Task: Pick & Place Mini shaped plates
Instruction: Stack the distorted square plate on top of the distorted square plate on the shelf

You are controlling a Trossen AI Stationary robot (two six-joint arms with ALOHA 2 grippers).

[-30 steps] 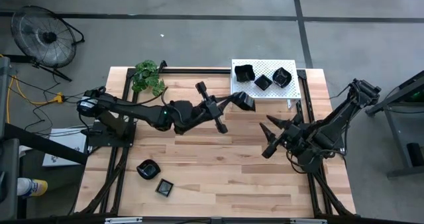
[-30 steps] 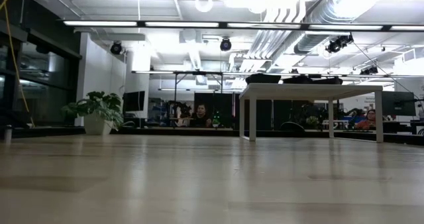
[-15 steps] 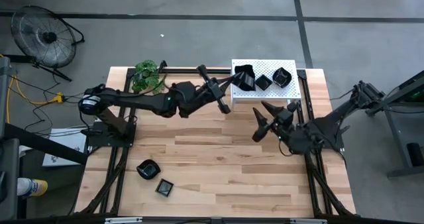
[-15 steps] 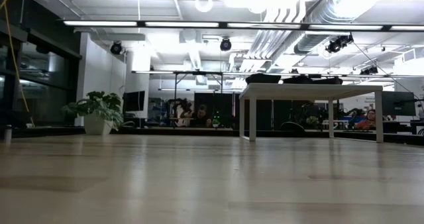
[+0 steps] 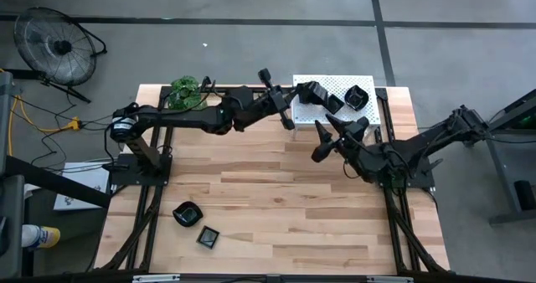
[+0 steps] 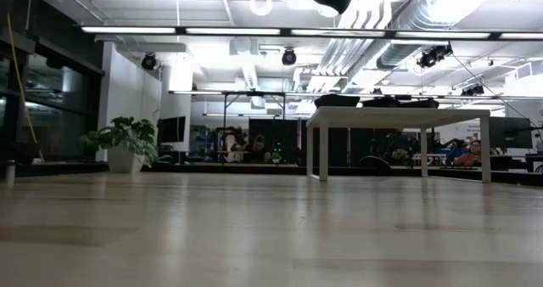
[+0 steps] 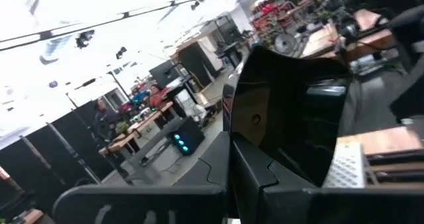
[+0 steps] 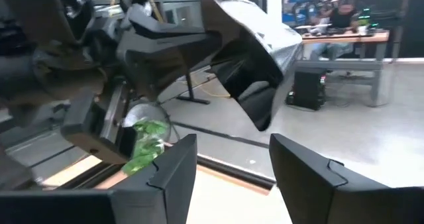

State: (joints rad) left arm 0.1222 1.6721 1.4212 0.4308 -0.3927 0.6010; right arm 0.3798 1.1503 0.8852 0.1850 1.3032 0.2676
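One glossy black mini plate [image 5: 308, 91] sits clamped in our left gripper [image 5: 301, 93] jaws over the white perforated rack [image 5: 378, 107]. Our right gripper [image 5: 323, 137], just beside the rack, has its jaws spread and empty.

No text or label is readable anywhere (distant room signage perhaps too blurred).

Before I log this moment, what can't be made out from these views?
- High view: whether the plate in the left tool touches the white rack; the arm overlaps it.
- Low view: the plates on the bare wood are out of sight.
- Left wrist view: the plate blocks the rack.
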